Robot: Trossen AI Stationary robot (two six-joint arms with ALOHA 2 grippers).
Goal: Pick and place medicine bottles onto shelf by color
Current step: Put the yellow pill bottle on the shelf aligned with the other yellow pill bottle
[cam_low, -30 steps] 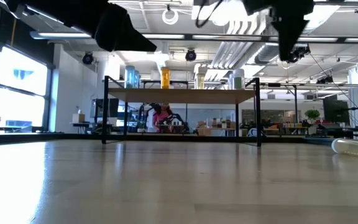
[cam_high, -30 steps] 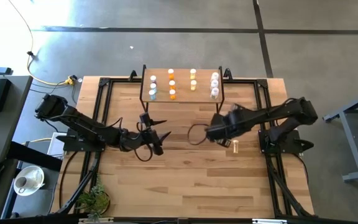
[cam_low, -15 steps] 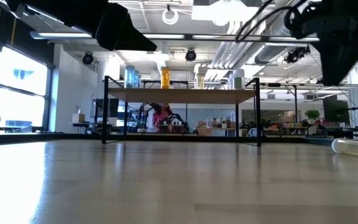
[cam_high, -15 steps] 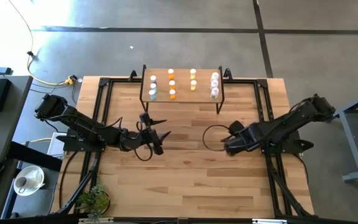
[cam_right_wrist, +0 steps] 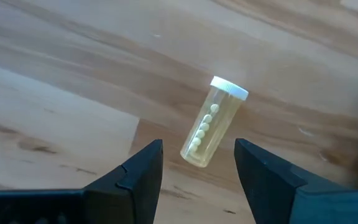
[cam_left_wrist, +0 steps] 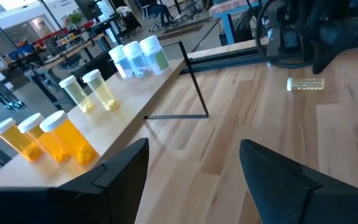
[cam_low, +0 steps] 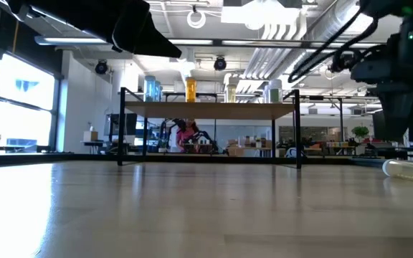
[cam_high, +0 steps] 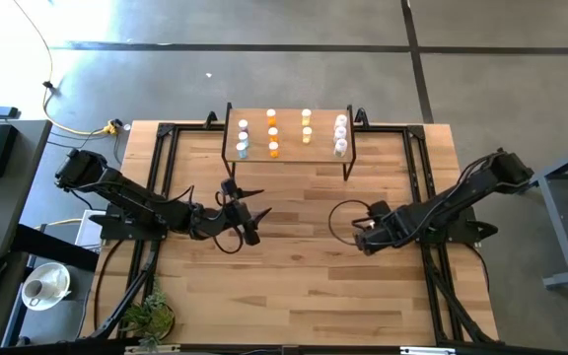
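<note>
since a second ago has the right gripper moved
Yes. In the high view the right gripper has pulled farther from the shelf, down over the lying yellow bottle.

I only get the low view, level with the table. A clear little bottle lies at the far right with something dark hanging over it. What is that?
Observer: That's the right gripper. Its wrist view shows its fingers open just above the bottle, not gripping it.
Operator: Anything inside the bottle?
Observer: Yes, a row of small pale pills. The bottle is yellowish with a white cap.
Operator: And the bottles up on the shelf?
Observer: From above, they stand on the shelf in four lines by colour: blue, orange, yellow and whitish.
</note>
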